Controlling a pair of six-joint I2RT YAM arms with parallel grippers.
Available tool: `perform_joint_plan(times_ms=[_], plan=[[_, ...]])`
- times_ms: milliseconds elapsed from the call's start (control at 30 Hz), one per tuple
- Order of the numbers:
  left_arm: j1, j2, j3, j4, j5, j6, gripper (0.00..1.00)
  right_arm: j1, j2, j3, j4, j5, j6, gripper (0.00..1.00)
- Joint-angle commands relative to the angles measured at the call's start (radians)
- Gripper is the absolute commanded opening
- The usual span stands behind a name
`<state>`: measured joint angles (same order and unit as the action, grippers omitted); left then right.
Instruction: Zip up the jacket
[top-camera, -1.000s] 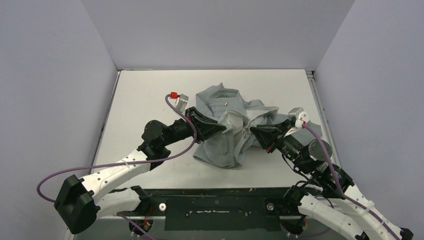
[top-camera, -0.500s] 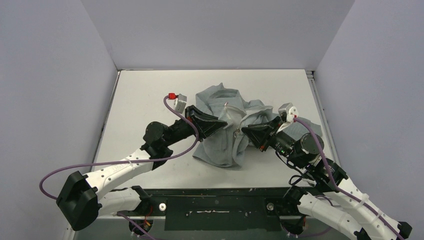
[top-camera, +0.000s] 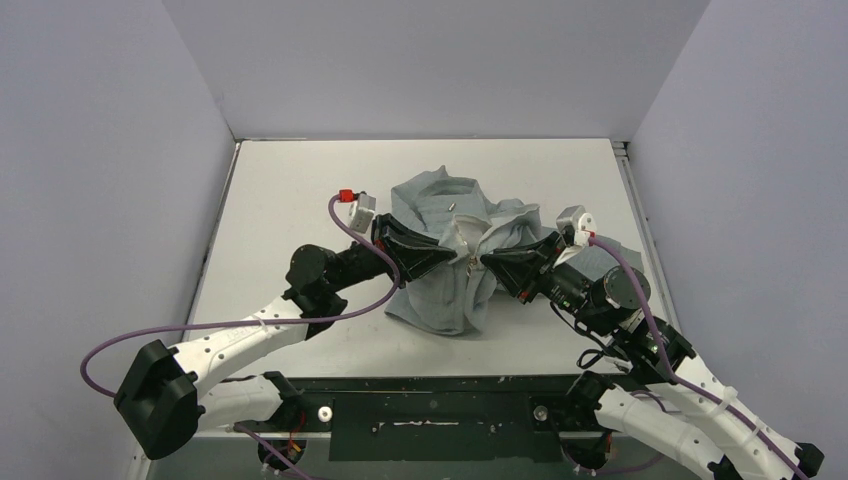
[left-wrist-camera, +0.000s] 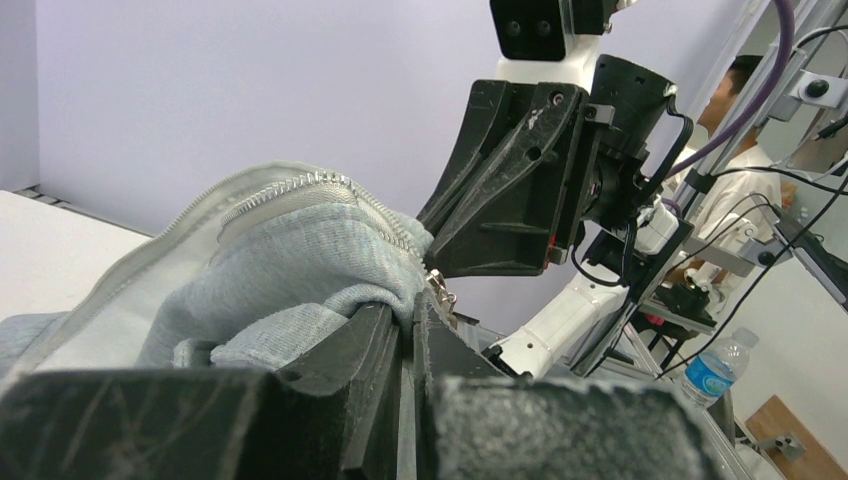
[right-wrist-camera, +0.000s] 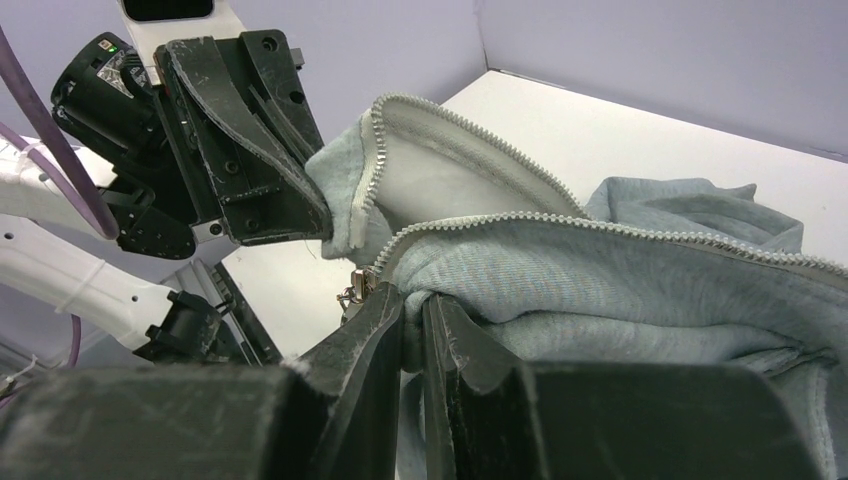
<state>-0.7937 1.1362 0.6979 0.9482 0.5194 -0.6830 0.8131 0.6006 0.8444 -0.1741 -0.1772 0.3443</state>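
the jacket (top-camera: 445, 290) lies bunched in the middle of the table (top-camera: 290, 190), its front edges lifted between the two arms. the left gripper (top-camera: 455, 255) has its fingers pressed together on a fold of grey cloth just beside the zipper (right-wrist-camera: 470, 150). the right gripper (top-camera: 487, 262) is clamped on the cloth of the other edge in the same way. the two grippers stand tip to tip, very near each other. the small metal pull (right-wrist-camera: 353, 290) hangs between them. which half carries it i cannot tell. the two rows of teeth run apart, so the zipper looks undone.

the likely trouble is the tight space. with the tips this near, a small push inward would probably knock one gripper on the other. the cloth is soft and thick, so it may slide out of a pinch under a pull. a loose fold could also get drawn into the teeth and jam the pull. the rest of the jacket is crumpled below, and its drag may twist the two edges out of line, so that the ends miss each other.

no box, bin or tray shows on the table. the only container in view is a bottle (left-wrist-camera: 712, 372) far off behind the rig. its contents are too small to make out.
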Motion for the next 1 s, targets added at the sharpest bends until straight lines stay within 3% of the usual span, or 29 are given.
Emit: perform_joint_plan(times_ms=[0,967], plan=[[-0.012,0.010,0.039,0.095,0.049,0.023,0.00,0.004,-0.016,0.033,0.117,-0.008,-0.016,0.00],[-0.037,-0.002,0.052,-0.025,0.064,0.111,0.00,0.004,-0.012,0.045,0.115,0.035,0.019,0.00]])
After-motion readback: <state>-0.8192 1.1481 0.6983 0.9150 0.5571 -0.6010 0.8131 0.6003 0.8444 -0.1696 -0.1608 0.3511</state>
